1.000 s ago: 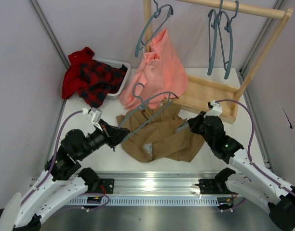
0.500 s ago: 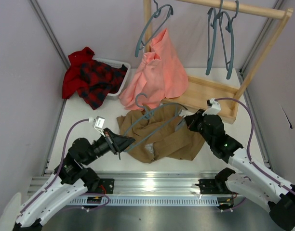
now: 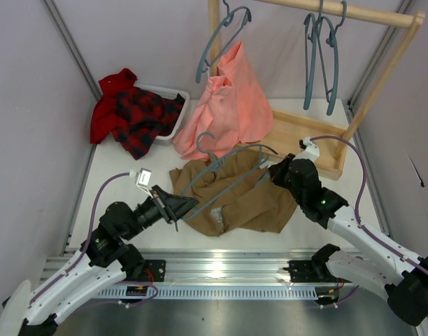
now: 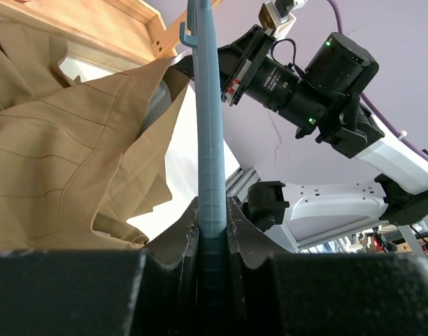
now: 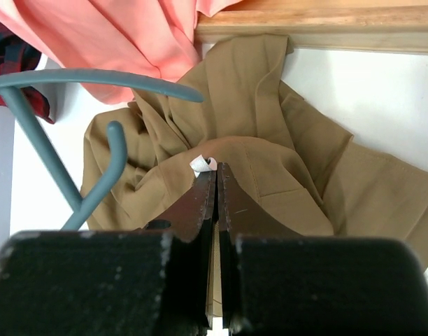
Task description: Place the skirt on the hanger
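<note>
The khaki skirt [image 3: 235, 199] lies crumpled on the white table between the arms. It also shows in the left wrist view [image 4: 60, 161] and the right wrist view [image 5: 298, 175]. My left gripper [image 3: 180, 205] is shut on one end of the grey-blue hanger [image 3: 215, 159] and holds it slanted over the skirt, hook up. The hanger's bar runs straight out from the jaws [image 4: 207, 140]. My right gripper [image 3: 270, 168] is shut on the skirt's far right edge, lifting it into a peak close to the hanger's free end [image 5: 95, 77]. A white label sits at its fingertips [image 5: 216, 171].
A salmon-pink garment [image 3: 231, 98] hangs from a hanger [image 3: 217, 42] on the wooden rack [image 3: 340, 10], just behind the skirt. Two spare hangers [image 3: 320, 63] hang at the right. The rack's base [image 3: 305, 136] lies behind my right gripper. A red plaid garment [image 3: 133, 112] fills a white bin [image 3: 175, 94] at back left.
My left arm moved slightly lower and to the right, keeping the hanger over the skirt. My right gripper barely moved and stayed shut on the skirt's far edge.
</note>
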Controlling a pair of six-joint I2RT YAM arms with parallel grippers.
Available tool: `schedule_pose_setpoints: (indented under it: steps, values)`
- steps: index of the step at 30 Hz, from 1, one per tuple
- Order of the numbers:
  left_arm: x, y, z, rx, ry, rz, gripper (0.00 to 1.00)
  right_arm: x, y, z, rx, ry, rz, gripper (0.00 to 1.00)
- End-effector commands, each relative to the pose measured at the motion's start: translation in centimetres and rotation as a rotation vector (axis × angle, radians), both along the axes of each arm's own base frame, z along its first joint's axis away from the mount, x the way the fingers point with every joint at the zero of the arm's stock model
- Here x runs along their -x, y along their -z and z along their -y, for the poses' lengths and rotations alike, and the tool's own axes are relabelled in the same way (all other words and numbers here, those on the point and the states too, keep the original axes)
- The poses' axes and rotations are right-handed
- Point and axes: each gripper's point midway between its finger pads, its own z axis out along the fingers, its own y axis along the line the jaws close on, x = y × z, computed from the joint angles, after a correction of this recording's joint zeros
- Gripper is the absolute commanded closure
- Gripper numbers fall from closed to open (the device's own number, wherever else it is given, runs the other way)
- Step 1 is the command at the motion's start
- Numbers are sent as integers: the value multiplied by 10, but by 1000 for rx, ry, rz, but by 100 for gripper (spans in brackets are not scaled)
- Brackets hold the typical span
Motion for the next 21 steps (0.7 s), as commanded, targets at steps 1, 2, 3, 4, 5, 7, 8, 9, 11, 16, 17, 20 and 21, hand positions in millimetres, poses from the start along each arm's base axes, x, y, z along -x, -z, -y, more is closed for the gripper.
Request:
schedule_pose_setpoints:
  steps: [1,2,3,4,5,7,8,9,11,16,17,20,21]
  values:
    - [-1,-13,0,40,-10,17,100,-11,-41,-2,-59,30,102,100]
    - [-1,-13,1,40,-9,17,100,-11,-41,-3,-59,27,103,100]
    - [0,-12,2,40,-6,11,100,-12,-41,-3,-55,31,103,100]
    - [0,-11,3,41,-3,11,100,-12,-38,-3,-53,31,95,100]
    - [0,-11,4,39,-1,9,100,-12,-39,-3,-53,33,96,100]
    - [-2,-2,4,20,-9,-2,100,-12,-39,-4,-56,31,94,100]
    - [-2,-1,4,17,-12,-5,100,-12,-40,-4,-60,32,95,100]
    - [-2,0,5,20,-10,-8,100,-13,-42,-4,-62,33,99,100]
    - [-2,-2,6,25,-4,-10,100,-13,-43,-4,-60,36,101,100]
    - [0,-4,7,33,2,-9,100,-17,-45,-1,-47,55,104,100]
    - [1,-5,7,35,7,-7,100,-19,-43,-1,-40,60,98,100]
    - [3,-4,8,39,15,-14,100,-21,-43,-2,-33,61,97,100]
    - [4,-2,8,34,18,-16,100,-22,-42,-3,-31,61,97,100]
